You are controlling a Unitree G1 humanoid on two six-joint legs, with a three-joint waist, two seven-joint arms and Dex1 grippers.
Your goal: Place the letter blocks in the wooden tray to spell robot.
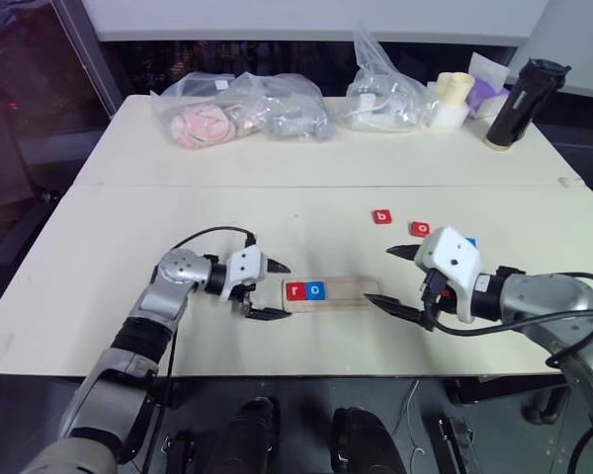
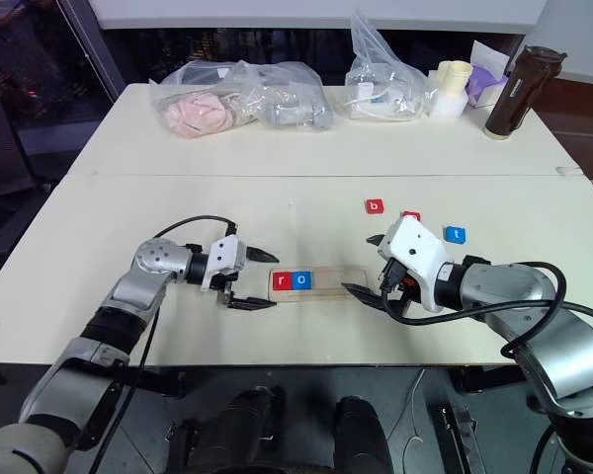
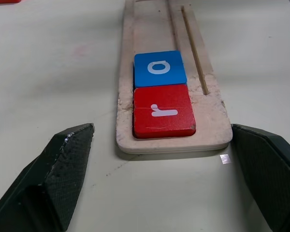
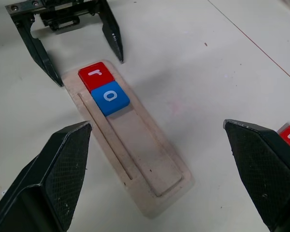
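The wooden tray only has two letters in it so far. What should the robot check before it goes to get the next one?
1. r block sits at the end of the wooden tray: ok.
2. Blue o block lies right beside r, touching it: ok.
3. The rest of the tray is free for three more letters: ok.
4. Left claw is open and holds nothing, parked at the tray's end: ok.
5. Right claw is open and holds nothing: ok.
6. b block, needed next, lies loose on the table: ok. The t block is loose there too; the red block looks like the second o.
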